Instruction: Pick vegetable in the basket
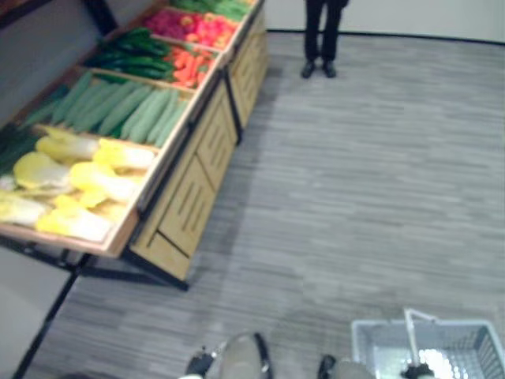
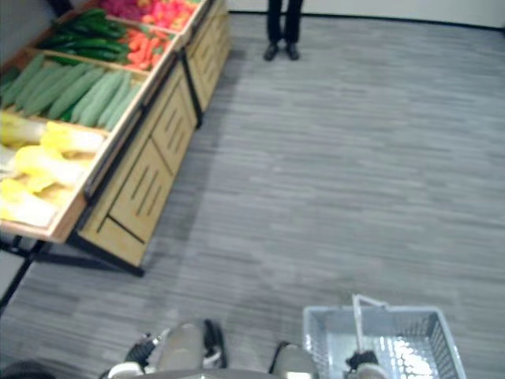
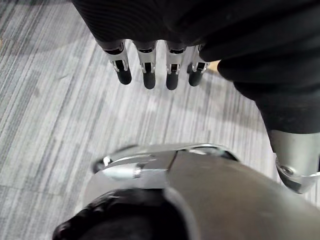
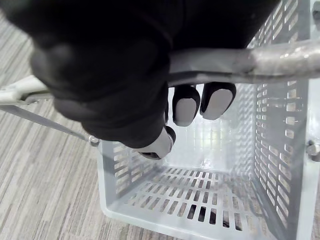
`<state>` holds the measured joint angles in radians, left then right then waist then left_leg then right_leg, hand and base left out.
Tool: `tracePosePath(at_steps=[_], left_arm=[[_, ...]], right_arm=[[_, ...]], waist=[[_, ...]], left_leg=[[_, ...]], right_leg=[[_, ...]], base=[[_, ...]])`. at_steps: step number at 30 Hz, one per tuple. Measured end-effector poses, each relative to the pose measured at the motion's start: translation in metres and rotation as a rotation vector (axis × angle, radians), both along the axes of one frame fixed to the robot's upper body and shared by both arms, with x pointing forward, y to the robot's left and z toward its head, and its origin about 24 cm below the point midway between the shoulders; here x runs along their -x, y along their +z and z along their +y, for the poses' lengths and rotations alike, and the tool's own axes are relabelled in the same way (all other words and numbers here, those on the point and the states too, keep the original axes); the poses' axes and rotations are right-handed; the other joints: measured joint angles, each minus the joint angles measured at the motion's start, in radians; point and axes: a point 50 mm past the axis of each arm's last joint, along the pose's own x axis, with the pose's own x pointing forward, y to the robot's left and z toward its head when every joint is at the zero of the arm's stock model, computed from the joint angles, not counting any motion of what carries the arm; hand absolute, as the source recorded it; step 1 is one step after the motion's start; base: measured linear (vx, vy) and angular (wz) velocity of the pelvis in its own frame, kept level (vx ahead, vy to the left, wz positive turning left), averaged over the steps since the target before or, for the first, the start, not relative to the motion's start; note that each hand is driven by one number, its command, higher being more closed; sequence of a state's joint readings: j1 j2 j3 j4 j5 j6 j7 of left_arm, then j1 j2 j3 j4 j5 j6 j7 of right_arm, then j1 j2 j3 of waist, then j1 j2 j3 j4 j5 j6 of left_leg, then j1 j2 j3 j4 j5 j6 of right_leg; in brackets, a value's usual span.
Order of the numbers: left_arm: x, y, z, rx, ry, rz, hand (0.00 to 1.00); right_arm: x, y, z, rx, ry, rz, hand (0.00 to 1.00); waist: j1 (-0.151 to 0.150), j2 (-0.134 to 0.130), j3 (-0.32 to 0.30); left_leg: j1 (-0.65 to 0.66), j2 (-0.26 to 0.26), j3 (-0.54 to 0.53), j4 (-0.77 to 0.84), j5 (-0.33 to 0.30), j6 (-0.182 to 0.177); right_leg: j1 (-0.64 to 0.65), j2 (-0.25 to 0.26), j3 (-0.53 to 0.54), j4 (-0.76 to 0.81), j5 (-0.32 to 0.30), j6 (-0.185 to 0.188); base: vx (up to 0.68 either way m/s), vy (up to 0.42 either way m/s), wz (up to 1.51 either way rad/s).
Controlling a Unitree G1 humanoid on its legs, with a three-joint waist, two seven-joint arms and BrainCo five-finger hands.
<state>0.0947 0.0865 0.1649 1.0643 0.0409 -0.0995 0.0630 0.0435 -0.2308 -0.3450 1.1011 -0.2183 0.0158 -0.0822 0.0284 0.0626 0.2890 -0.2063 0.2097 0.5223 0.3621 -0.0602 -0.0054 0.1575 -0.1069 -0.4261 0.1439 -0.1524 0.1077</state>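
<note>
Basket [image 4: 280, 150] in right hand [image 4: 110, 85], left hand [image 3: 146, 57] relaxed

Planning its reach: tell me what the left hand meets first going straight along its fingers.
Probably the grey floor; the left hand hangs open, pointing down at it, though depth is unclear.

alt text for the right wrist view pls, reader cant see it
The robot's right hand has its fingers curled round the grey handle of a pale grey slotted plastic basket, seen from close above. Nothing lies on the visible part of the basket's bottom, and grey striped floor shows beside it.
</note>
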Motion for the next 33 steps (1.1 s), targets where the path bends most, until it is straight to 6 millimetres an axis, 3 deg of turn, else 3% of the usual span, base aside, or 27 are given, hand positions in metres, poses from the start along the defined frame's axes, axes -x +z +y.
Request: tracePosePath(at_steps=[1, 2, 3, 5, 7, 9, 10, 12, 14, 17, 18, 20, 22, 23, 24, 25, 26, 27, 29, 30, 32, 33], left_arm=[[0.000, 0.001, 0.003, -0.006, 0.000, -0.002, 0.00], [0.001, 0.002, 0.012, -0.029, 0.008, 0.001, 0.00], [0.001, 0.003, 0.015, -0.035, 0.015, 0.000, 0.00], [0.012, -0.001, 0.012, -0.017, 0.045, 0.043, 0.00], [0.022, -0.004, 0.016, -0.021, 0.050, 0.082, 0.00], [0.029, -0.004, 0.021, -0.031, 0.046, 0.101, 0.00], [0.031, -0.004, 0.022, -0.030, 0.046, 0.105, 0.00], [0.029, -0.003, 0.021, -0.022, 0.041, 0.101, 0.00], [0.022, -0.001, 0.022, -0.024, 0.028, 0.072, 0.00], [0.005, 0.003, 0.021, -0.029, -0.005, 0.030, 0.00], [0.003, 0.003, 0.020, -0.029, -0.012, 0.025, 0.00], [-0.005, 0.005, 0.020, -0.033, -0.021, 0.006, 0.00], [-0.005, 0.007, 0.027, -0.051, -0.019, 0.007, 0.00], [-0.003, 0.007, 0.032, -0.064, -0.010, 0.016, 0.00], [-0.002, 0.005, 0.028, -0.048, -0.010, 0.022, 0.00], [-0.002, 0.005, 0.026, -0.043, -0.007, 0.017, 0.00], [0.000, 0.004, 0.026, -0.037, 0.019, 0.014, 0.00], [0.000, 0.005, 0.028, -0.039, 0.044, 0.004, 0.00], [-0.003, 0.007, 0.031, -0.042, 0.063, -0.013, 0.00], [-0.006, 0.007, 0.030, -0.039, 0.065, -0.020, 0.00], [-0.005, 0.006, 0.025, -0.026, 0.067, -0.014, 0.00], [-0.001, 0.003, 0.020, -0.013, 0.071, -0.002, 0.00]], right_arm=[[0.001, -0.001, 0.003, -0.007, -0.004, 0.005, 1.00], [-0.002, -0.002, 0.006, -0.017, 0.001, -0.005, 1.00], [-0.007, -0.001, 0.006, -0.016, 0.004, -0.017, 1.00], [-0.011, 0.003, 0.000, 0.008, 0.021, -0.026, 1.00], [-0.007, 0.002, 0.000, 0.011, 0.024, -0.022, 1.00], [-0.008, 0.001, 0.004, -0.003, 0.025, -0.029, 1.00], [-0.010, 0.000, 0.007, -0.010, 0.024, -0.034, 1.00], [-0.009, 0.000, 0.008, -0.014, 0.029, -0.037, 1.00], [-0.008, -0.002, 0.012, -0.028, 0.030, -0.037, 1.00], [-0.002, -0.006, 0.020, -0.056, 0.015, -0.025, 1.00], [0.000, -0.007, 0.021, -0.061, 0.009, -0.021, 1.00], [0.007, -0.009, 0.023, -0.074, -0.035, -0.013, 1.00], [0.009, -0.011, 0.025, -0.085, -0.039, -0.005, 1.00], [0.010, -0.011, 0.028, -0.099, -0.032, 0.002, 1.00], [0.011, -0.011, 0.027, -0.102, -0.026, 0.004, 1.00], [0.010, -0.011, 0.026, -0.097, -0.022, 0.002, 1.00], [0.005, -0.009, 0.024, -0.092, -0.007, -0.008, 1.00], [0.003, -0.009, 0.024, -0.092, 0.004, -0.005, 1.00], [0.004, -0.009, 0.025, -0.100, 0.012, -0.003, 1.00], [0.007, -0.011, 0.027, -0.107, 0.010, 0.004, 1.00], [0.010, -0.011, 0.025, -0.104, 0.004, 0.018, 1.00], [0.009, -0.010, 0.022, -0.096, 0.000, 0.017, 1.00]], waist=[[0.001, -0.017, -0.014], [0.006, -0.054, -0.025], [0.008, -0.064, -0.026], [0.012, -0.065, -0.033], [0.012, -0.086, -0.039], [0.009, -0.107, -0.051], [0.004, -0.106, -0.052], [-0.001, -0.094, -0.057], [-0.004, -0.085, -0.059], [-0.026, -0.082, -0.061], [-0.026, -0.083, -0.061], [-0.024, -0.093, -0.059], [-0.022, -0.105, -0.051], [-0.022, -0.103, -0.051], [-0.029, -0.077, -0.045], [-0.022, -0.066, -0.043], [-0.023, -0.051, -0.043], [-0.023, -0.049, -0.044], [-0.029, -0.051, -0.043], [-0.037, -0.067, -0.034], [-0.025, -0.065, -0.033], [-0.022, -0.060, -0.034]], left_leg=[[0.018, -0.032, 0.092, -0.032, -0.008, 0.065], [0.012, -0.061, 0.170, -0.040, -0.011, 0.062], [0.011, -0.067, 0.208, -0.034, -0.023, 0.062], [0.036, -0.109, 0.194, -0.054, -0.107, 0.145], [0.097, -0.169, 0.135, -0.096, -0.134, 0.145], [0.172, -0.210, 0.060, -0.138, -0.147, 0.137], [0.209, -0.216, 0.024, -0.157, -0.147, 0.135], [0.281, -0.216, -0.056, -0.209, -0.139, 0.119], [0.315, -0.211, -0.134, -0.246, -0.124, 0.097], [0.333, -0.181, -0.302, -0.274, -0.106, 0.042], [0.331, -0.180, -0.338, -0.276, -0.106, 0.028], [0.332, -0.159, -0.445, -0.269, -0.120, -0.027], [0.331, -0.128, -0.502, -0.253, -0.147, -0.076], [0.336, -0.081, -0.537, -0.253, -0.167, -0.121], [0.340, -0.019, -0.535, -0.258, -0.153, -0.142], [0.348, 0.002, -0.527, -0.262, -0.134, -0.150], [0.349, 0.036, -0.504, -0.283, -0.089, -0.181], [0.342, 0.057, -0.502, -0.286, -0.045, -0.182], [0.304, 0.068, -0.483, -0.243, 0.001, -0.142], [0.266, 0.080, -0.389, -0.174, 0.024, -0.107], [0.247, 0.086, -0.192, -0.082, -0.008, -0.122], [0.247, 0.046, -0.139, -0.070, -0.054, -0.139]], right_leg=[[0.032, -0.029, -0.035, 0.001, -0.021, 0.025], [0.040, -0.058, -0.078, -0.008, -0.028, 0.030], [0.044, -0.067, -0.093, -0.009, -0.031, 0.032], [0.059, -0.092, -0.119, 0.087, -0.057, 0.066], [0.017, -0.179, -0.102, 0.358, -0.060, 0.090], [-0.098, -0.252, 0.000, 0.720, 0.033, 0.102], [-0.142, -0.269, 0.011, 0.836, 0.026, 0.090], [-0.220, -0.291, -0.020, 0.926, -0.019, 0.016], [-0.291, -0.263, 0.009, 0.827, -0.056, 0.015], [-0.330, -0.144, 0.217, 0.367, -0.054, 0.032], [-0.330, -0.133, 0.269, 0.275, -0.046, 0.036], [-0.330, -0.129, 0.420, 0.041, 0.020, 0.039], [-0.327, -0.126, 0.466, 0.003, 0.077, 0.041], [-0.330, -0.079, 0.453, 0.068, 0.139, 0.047], [-0.349, -0.035, 0.415, 0.150, 0.093, 0.039], [-0.363, -0.020, 0.402, 0.188, 0.064, 0.022], [-0.368, 0.003, 0.368, 0.234, 0.026, -0.004], [-0.358, 0.015, 0.333, 0.247, 0.008, -0.025], [-0.327, 0.008, 0.278, 0.231, -0.005, -0.046], [-0.289, -0.003, 0.233, 0.198, -0.003, -0.055], [-0.236, 0.000, 0.205, 0.156, 0.001, -0.067], [-0.213, -0.001, 0.198, 0.138, 0.004, -0.073]], base=[[0.45, 0.216, 1.08], [0.44, 0.214, 1.05], [0.38, 0.172, 0.85], [0.34, 0.170, 1.01], [0.35, 0.175, 1.04], [0.41, 0.054, 1.05], [0.47, -0.006, 1.22], [0.38, -0.072, 1.14], [0.32, -0.137, 1.16], [0.30, -0.289, 1.48], [0.26, -0.385, 1.59], [0.31, -0.525, 1.36], [0.26, -0.567, 0.98], [0.23, -0.584, 1.01], [0.25, -0.553, 0.86], [0.24, -0.493, 0.69], [0.23, -0.440, 0.50], [0.21, -0.427, 0.58], [0.20, -0.376, 0.81], [0.19, -0.336, 1.00], [0.16, -0.213, 0.58], [0.14, -0.097, 0.19]])
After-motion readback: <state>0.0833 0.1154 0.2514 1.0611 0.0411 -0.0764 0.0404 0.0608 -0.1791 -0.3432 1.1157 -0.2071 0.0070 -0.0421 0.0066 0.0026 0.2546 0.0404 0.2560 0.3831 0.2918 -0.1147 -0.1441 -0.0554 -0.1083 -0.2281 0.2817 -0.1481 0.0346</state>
